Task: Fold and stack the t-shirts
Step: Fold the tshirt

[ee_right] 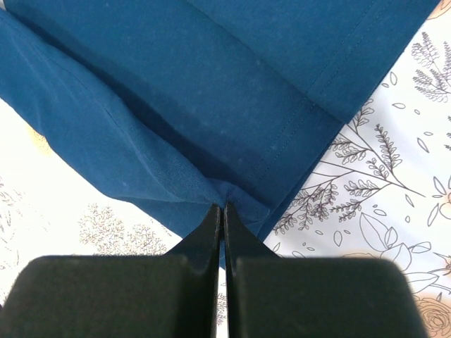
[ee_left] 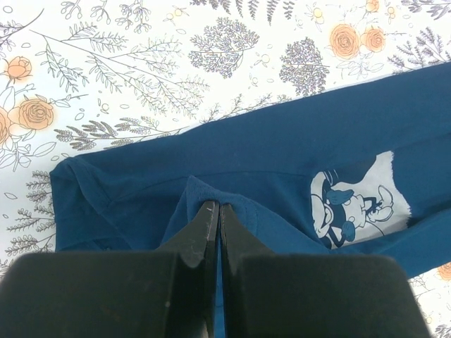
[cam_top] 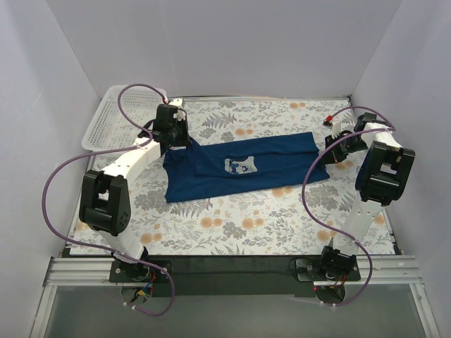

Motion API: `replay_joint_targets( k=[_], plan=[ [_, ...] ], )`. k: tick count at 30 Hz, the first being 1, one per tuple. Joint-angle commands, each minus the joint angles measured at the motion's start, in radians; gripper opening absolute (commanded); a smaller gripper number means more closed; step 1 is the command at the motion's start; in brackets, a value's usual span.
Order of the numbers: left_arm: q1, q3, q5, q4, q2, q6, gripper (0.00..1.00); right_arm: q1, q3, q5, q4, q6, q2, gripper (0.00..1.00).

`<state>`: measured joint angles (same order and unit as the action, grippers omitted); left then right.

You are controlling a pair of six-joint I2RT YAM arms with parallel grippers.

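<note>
Left gripper (ee_left: 215, 208): jaws pressed together on a pinched fold of the navy t-shirt (cam_top: 282, 158) at its left end. Right gripper (ee_right: 220, 208): jaws pressed together on the hem corner at the t-shirt's right end. T-shirt: stretched lengthwise between the two over the floral desk (cam_top: 246, 225), white print (cam_top: 239, 166) near its middle, white basket (cam_top: 106, 120) beyond its left end.
</note>
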<state>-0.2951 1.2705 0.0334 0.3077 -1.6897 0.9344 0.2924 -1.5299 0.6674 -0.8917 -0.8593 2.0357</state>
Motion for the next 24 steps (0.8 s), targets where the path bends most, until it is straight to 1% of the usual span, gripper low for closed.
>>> replay_joint_targets(
  k=[1,11,24],
  plan=[
    [0.008,0.032,-0.009,-0.028,0.001,-0.006,0.00,0.001,-0.019,0.011,0.019,0.017,-0.017,0.01],
    [0.008,0.053,0.000,-0.044,-0.031,-0.014,0.00,0.001,0.013,-0.017,0.039,0.034,-0.026,0.01],
    [0.010,0.084,0.028,-0.035,-0.111,-0.014,0.00,0.002,0.020,-0.028,0.054,0.040,-0.026,0.01]
  ],
)
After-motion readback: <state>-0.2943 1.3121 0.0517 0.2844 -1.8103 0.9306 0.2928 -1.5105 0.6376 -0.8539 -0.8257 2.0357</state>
